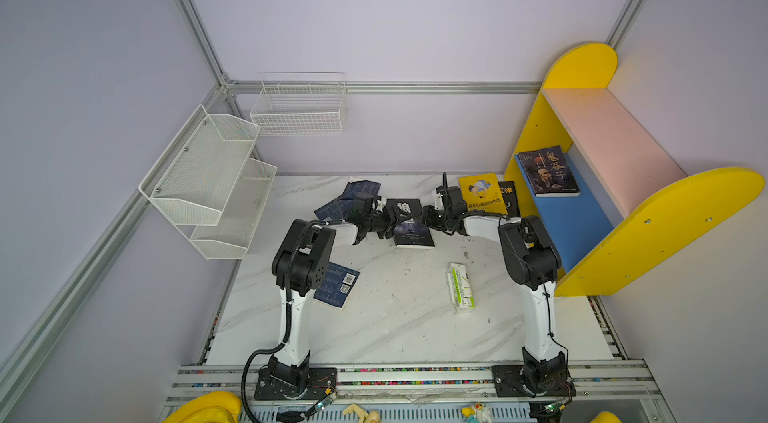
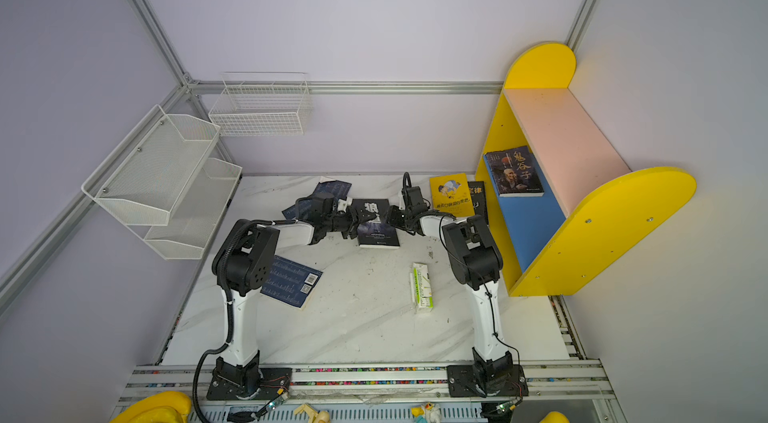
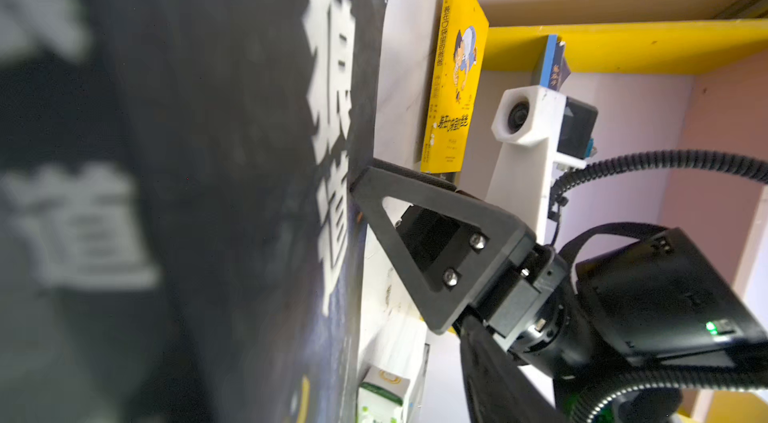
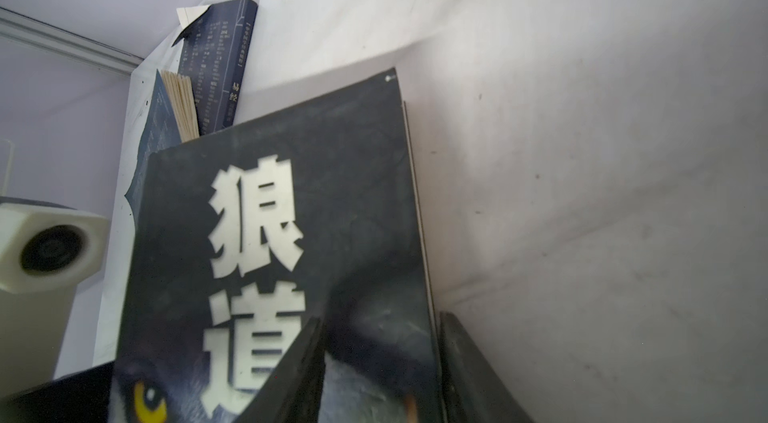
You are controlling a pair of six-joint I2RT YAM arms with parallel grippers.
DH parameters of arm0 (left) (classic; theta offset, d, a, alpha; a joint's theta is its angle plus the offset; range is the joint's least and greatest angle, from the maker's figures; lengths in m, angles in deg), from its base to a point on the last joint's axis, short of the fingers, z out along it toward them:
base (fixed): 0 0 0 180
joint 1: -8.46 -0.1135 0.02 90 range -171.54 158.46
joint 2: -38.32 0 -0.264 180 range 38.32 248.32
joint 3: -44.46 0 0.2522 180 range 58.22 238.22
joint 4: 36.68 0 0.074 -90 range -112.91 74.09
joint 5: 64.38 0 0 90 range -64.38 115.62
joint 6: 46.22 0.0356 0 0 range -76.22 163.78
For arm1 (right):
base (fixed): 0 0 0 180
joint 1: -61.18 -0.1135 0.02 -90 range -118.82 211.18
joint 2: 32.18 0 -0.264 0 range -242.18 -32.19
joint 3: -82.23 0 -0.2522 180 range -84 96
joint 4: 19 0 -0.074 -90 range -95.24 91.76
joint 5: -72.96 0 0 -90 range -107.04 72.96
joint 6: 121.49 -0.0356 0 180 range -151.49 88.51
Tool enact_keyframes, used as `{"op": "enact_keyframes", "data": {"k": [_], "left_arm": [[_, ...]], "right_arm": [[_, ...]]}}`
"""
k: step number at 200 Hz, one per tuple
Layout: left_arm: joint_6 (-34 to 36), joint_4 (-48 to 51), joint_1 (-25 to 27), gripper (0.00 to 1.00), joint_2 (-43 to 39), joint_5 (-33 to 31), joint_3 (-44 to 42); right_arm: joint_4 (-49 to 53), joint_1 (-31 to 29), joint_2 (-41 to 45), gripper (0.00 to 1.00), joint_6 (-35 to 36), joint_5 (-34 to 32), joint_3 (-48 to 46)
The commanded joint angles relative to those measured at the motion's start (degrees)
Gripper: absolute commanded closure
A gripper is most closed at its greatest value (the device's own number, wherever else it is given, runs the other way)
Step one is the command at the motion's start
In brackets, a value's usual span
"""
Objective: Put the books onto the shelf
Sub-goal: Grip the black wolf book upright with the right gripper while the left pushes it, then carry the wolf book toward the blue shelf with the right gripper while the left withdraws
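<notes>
I see the black paperback (image 1: 413, 229) with a wolf's face and big white characters at twelve o'clock on the white marbled worktop (image 1: 395, 317), between my two hands. My right hand (image 1: 424, 217) is at its three o'clock edge, jaws partly parted and astride that edge. In the right wrist view one finger (image 4: 291, 371) lies over the cover and its mate sits just past the page edge. My left hand (image 1: 392, 224) is at the nine o'clock edge, but I cannot tell whether it grips. The wooden shelf (image 1: 648, 234) with yellow rounded ends stands at three o'clock, well apart, with one dark paperback (image 1: 548, 171) on its blue board.
</notes>
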Motion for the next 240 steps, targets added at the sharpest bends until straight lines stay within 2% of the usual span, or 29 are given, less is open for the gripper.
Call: {"op": "enact_keyframes", "data": {"k": [1, 30, 61, 75, 87, 108, 139, 157, 175, 199, 212, 240], "left_arm": [[3.4, 4.1, 0.4, 0.46, -5.8, -3.1, -1.2], [3.6, 5.7, 0.5, 0.65, -7.1, -5.7, -2.7], [5.1, 9.0, 0.5, 0.85, -8.2, -7.3, -1.6], [6.3, 10.9, 0.4, 0.92, -9.3, -8.1, -0.6], [7.2, 12.6, 0.5, 0.96, -10.8, -8.9, 0.6], [8.3, 14.6, 0.5, 0.99, -13.3, -9.8, 4.3], [7.8, 14.9, 0.2, 1.00, -14.8, -12.1, 13.7], [5.7, 13.3, 0.0, 1.00, -14.2, -15.3, 19.8], [4.2, 10.4, 0.0, 1.00, -13.3, -18.7, 24.2], [-0.2, 3.3, 0.1, 1.00, -11.9, -21.1, 25.5], [-2.7, 0.8, 0.4, 1.00, -11.4, -22.3, 25.5], [-3.1, -1.1, 1.6, 1.00, -12.0, -25.1, 24.4]], "right_arm": [[2.3, -0.5, 1.1, 0.53, 0.4, 1.5, -1.8], [1.5, -0.5, 1.7, 0.59, 0.0, 2.4, -1.8], [-0.8, -0.1, 3.9, 0.59, -2.2, 3.0, -2.0], [-1.2, 0.5, 5.6, 0.53, -3.2, 3.0, -1.8], [-2.2, 1.5, 7.8, 0.44, -4.7, 3.6, -2.0], [-7.9, 3.7, 12.7, 0.36, -10.7, 5.6, -4.6], [-21.5, 7.0, 20.0, 0.17, -24.7, 9.9, -12.0], [-29.5, 7.2, 23.3, 0.12, -32.2, 10.4, -16.7], [-40.3, 6.1, 24.3, 0.11, -40.1, 11.2, -20.9], [-51.3, 4.2, 22.7, 0.12, -48.7, 12.3, -23.0], [-55.3, 2.7, 21.6, 0.12, -50.5, 11.5, -22.5], [-55.9, 0.0, 19.0, 0.14, -51.2, 9.6, -18.6]]}}
